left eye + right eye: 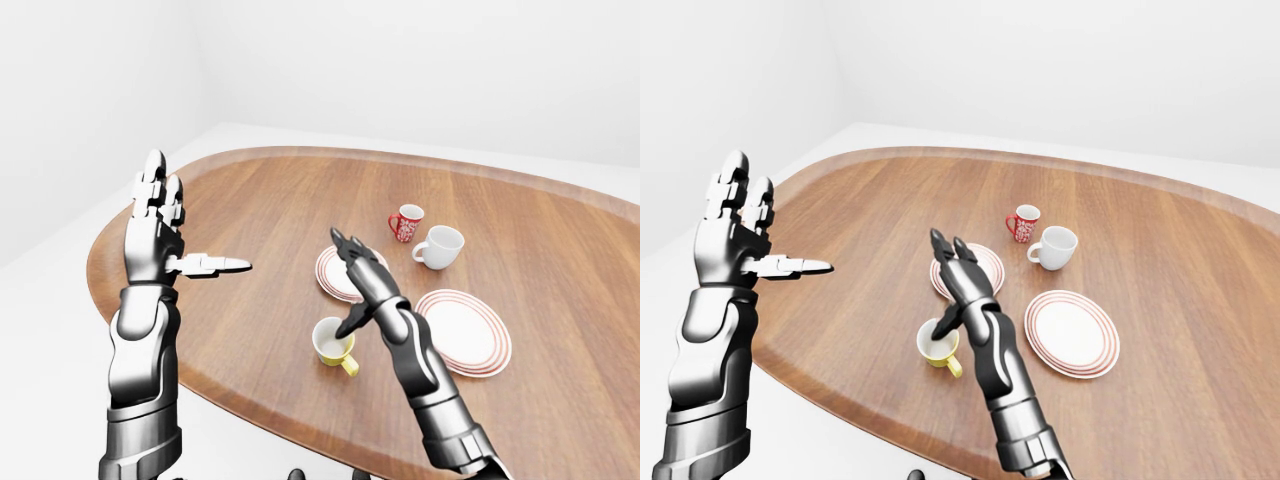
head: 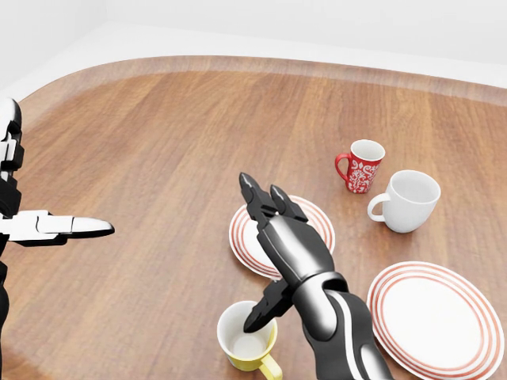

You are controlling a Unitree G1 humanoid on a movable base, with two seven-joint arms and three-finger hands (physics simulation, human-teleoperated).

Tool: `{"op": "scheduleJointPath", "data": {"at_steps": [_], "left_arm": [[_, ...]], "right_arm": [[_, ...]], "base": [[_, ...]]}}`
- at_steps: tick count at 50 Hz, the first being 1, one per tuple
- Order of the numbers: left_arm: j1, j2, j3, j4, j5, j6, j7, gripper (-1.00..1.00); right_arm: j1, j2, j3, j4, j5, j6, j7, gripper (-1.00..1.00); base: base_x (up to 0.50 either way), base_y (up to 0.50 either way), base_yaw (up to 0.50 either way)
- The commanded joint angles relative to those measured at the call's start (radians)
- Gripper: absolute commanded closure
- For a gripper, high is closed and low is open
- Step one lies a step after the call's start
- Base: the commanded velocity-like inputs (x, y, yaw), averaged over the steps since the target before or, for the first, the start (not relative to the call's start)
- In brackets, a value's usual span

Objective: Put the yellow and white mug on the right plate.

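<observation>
the right hand (image 2: 273, 237) hung spread, thumb dipping into the yellow and white mug (image 2: 248, 339) beneath it, grasping nothing. a striped plate (image 2: 245, 229) lay under its fingers (red mug (image 2: 360, 166) and white mug (image 2: 408, 200) beyond). the right plate (image 2: 436, 317) lay clear to its right, near the bench (image 2: 158, 142) edge. the left hand (image 1: 160, 225) was raised, spread.

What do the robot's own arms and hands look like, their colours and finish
Both arms are glossy metallic shells, the left silver-grey and the right mostly dark gunmetal, with black joints and black banding at the elbows and wrists. The left robot hand is mostly black, with bright highlights and segmented fingers. The right robot hand has a gunmetal back and three black, pointed fingers. No cables, markings or sleeves show.
</observation>
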Motion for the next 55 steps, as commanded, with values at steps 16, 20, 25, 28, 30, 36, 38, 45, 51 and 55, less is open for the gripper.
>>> {"op": "scheduleJointPath", "data": {"at_steps": [16,20,25,28,30,36,38,45,51,55], "left_arm": [[0.001,-0.002,-0.002,0.011,0.005,0.0,-0.002,-1.0],[0.004,-0.003,-0.004,0.01,0.007,0.0,-0.002,-1.0],[0.002,-0.002,-0.002,0.007,0.006,0.0,-0.002,-1.0],[0.003,-0.003,-0.003,0.006,0.007,0.0,-0.002,-1.0],[0.005,-0.004,-0.004,0.008,0.008,0.0,-0.002,-1.0],[0.005,-0.004,-0.004,0.004,0.009,0.0,-0.002,-1.0],[0.005,-0.005,-0.005,0.007,0.01,0.0,-0.003,-1.0],[0.004,-0.004,-0.005,0.005,0.01,0.0,-0.003,-1.0],[0.003,-0.003,-0.003,0.006,0.009,0.0,-0.003,-1.0],[0.004,-0.005,-0.005,0.009,0.01,0.0,-0.003,-1.0]], "right_arm": [[0.076,0.007,0.023,-0.015,-0.001,0.0,-0.023,-1.0],[0.09,0.006,0.027,-0.005,0.002,0.0,-0.035,-1.0],[0.098,0.006,0.03,0.012,0.007,0.0,-0.048,-1.0],[0.098,0.005,0.029,0.026,0.011,0.0,-0.056,-1.0],[0.099,0.004,0.028,0.025,0.012,0.0,-0.056,-1.0],[0.094,0.002,0.022,0.072,0.025,0.0,-0.079,-1.0],[0.092,0.001,0.021,0.081,0.028,0.0,-0.084,-1.0],[0.07,-0.002,0.013,0.152,0.039,0.0,-0.113,-1.0],[0.067,-0.002,0.01,0.166,0.04,0.0,-0.116,-1.0],[0.073,-0.002,0.014,0.161,0.037,0.0,-0.113,-1.0]], "base": [[0.0,0.0,0.0],[0.0,0.0,0.0],[0.0,0.0,0.0],[0.0,0.0,0.0],[0.0,0.0,0.0],[0.0,0.0,0.0],[0.0,0.0,0.0],[0.0,0.0,0.0],[0.0,0.0,0.0],[0.0,0.0,0.0]]}}
